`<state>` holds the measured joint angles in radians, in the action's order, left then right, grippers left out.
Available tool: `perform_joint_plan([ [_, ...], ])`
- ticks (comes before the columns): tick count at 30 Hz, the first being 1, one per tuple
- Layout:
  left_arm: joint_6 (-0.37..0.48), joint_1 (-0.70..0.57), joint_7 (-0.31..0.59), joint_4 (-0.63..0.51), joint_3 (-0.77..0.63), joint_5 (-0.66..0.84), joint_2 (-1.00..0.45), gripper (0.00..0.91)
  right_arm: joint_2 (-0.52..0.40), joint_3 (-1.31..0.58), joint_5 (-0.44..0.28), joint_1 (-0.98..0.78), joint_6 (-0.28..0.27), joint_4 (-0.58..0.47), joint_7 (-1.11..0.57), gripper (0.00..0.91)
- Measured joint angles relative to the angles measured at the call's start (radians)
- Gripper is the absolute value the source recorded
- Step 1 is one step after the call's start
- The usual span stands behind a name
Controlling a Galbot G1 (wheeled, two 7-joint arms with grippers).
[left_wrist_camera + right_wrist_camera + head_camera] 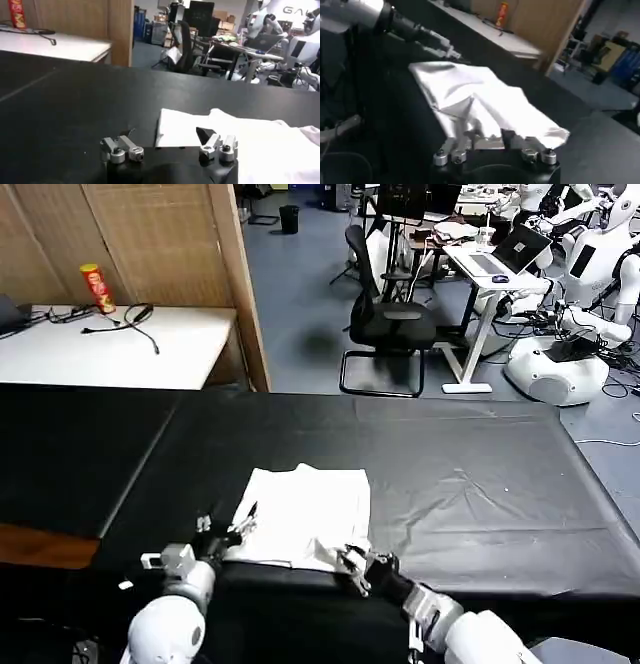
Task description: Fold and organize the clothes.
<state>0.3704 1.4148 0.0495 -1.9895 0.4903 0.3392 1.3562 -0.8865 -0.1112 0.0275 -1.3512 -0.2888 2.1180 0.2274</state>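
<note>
At the near table edge, left gripper (232,529) jaws apart, straddling the left near corner of the shirt (305,514). Right gripper (352,562) jaws apart too, over the right near corner, cloth between the fingers (470,141). Shirt folded, plain side up, lying on the black table (480,474). Beyond, a white desk (110,344).

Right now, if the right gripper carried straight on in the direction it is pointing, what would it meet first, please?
The right gripper sits at the near edge of the white T-shirt, fingers open, pointing across it. Going straight on, it would probably meet the shirt's folded cloth first; beyond lies the black table cover. Depth is hard to judge.
</note>
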Motion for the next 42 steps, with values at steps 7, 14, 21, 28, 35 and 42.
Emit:
perform_joint_plan([
  [7,-0.002,0.002,0.0,0.002,0.002,0.0,0.009,0.878,0.044,-0.046,0.022,-0.053,-0.012,0.046,-0.018,0.0],
  [14,-0.003,-0.009,-0.001,0.013,0.001,0.001,0.01,0.878,0.084,-0.097,0.028,-0.115,-0.098,0.088,-0.022,0.878],
  [21,-0.008,-0.034,-0.018,0.04,0.0,0.013,0.018,0.878,0.054,-0.149,0.189,-0.141,-0.074,0.117,-0.138,0.878],
  [28,-0.015,-0.039,-0.023,0.075,-0.003,0.067,0.038,0.878,-0.003,-0.204,0.368,-0.133,-0.062,0.15,-0.177,0.878],
  [35,-0.021,-0.037,-0.033,0.095,-0.004,0.117,0.064,0.02,-0.023,-0.225,0.398,-0.126,-0.049,0.167,-0.173,0.878],
  [42,-0.014,-0.039,-0.029,0.101,0.001,0.216,0.074,0.0,-0.038,-0.237,0.401,-0.124,-0.036,0.166,-0.172,0.878],
])
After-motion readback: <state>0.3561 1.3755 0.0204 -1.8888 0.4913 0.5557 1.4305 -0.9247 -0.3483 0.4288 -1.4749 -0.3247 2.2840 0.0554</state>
